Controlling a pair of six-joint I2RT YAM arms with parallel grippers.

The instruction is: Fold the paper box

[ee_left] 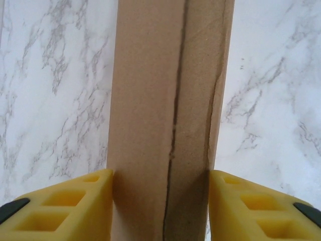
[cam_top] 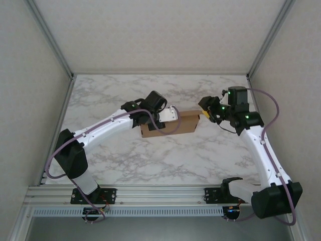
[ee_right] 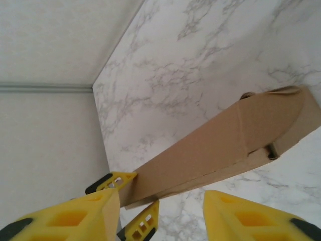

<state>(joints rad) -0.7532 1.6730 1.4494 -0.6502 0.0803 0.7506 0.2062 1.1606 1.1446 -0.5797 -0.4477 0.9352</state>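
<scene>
The paper box (cam_top: 176, 124) is a thin brown cardboard sleeve held above the marble table, its long side running left to right. My left gripper (cam_top: 169, 118) is shut on its left part; in the left wrist view both yellow fingers (ee_left: 75, 201) press the box (ee_left: 150, 100) on its two narrow sides, and a crease runs down its face. My right gripper (cam_top: 207, 111) hovers open just off the box's right end. In the right wrist view the box (ee_right: 225, 140) stretches away beyond my open right gripper (ee_right: 160, 201), with the left gripper's fingers (ee_right: 114, 181) clamped at its far end.
The marble table (cam_top: 150, 160) is closed in by white walls on the left (cam_top: 30, 100), back and right. An aluminium rail (cam_top: 150, 193) with the arm bases runs along the near edge. In the right wrist view the wall corner (ee_right: 50, 88) lies behind the box.
</scene>
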